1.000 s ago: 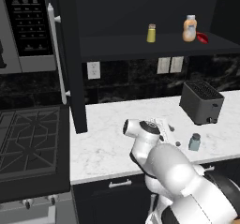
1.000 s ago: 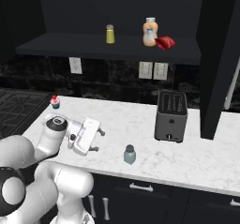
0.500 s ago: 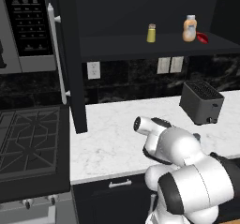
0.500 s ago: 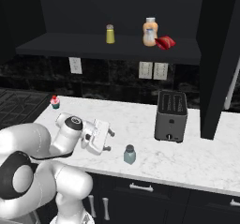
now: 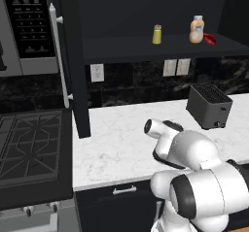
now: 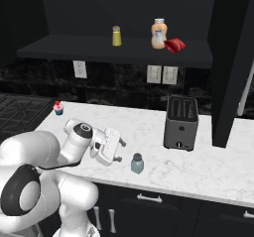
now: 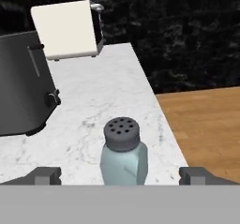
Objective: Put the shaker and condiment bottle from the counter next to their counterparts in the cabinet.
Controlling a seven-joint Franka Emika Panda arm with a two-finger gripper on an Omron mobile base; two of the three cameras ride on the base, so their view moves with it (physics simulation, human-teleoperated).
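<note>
Tool (image 6: 118, 151) open wide, level with the shaker (image 7: 123, 151), which stands on the bench (image 6: 208, 166) between the fingertips (image 7: 45, 174). Red condiment bottle (image 6: 174, 45) already lies on the cabinet shelf (image 6: 74, 47). Step: shaker pickup; next, advance, then close.

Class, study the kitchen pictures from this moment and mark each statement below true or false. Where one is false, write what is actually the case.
1. The red condiment bottle lies on the cabinet shelf beside the orange-beige bottle. True.
2. The gripper is clamped shut on the shaker. False: its jaws stand open, with the shaker between the fingertips in the hand view but not gripped.
3. The shaker stands upright on the counter. True.
4. The yellow shaker sits on top of the toaster. False: it stands on the cabinet shelf.
5. The shaker has a dark, perforated top. True.
</note>
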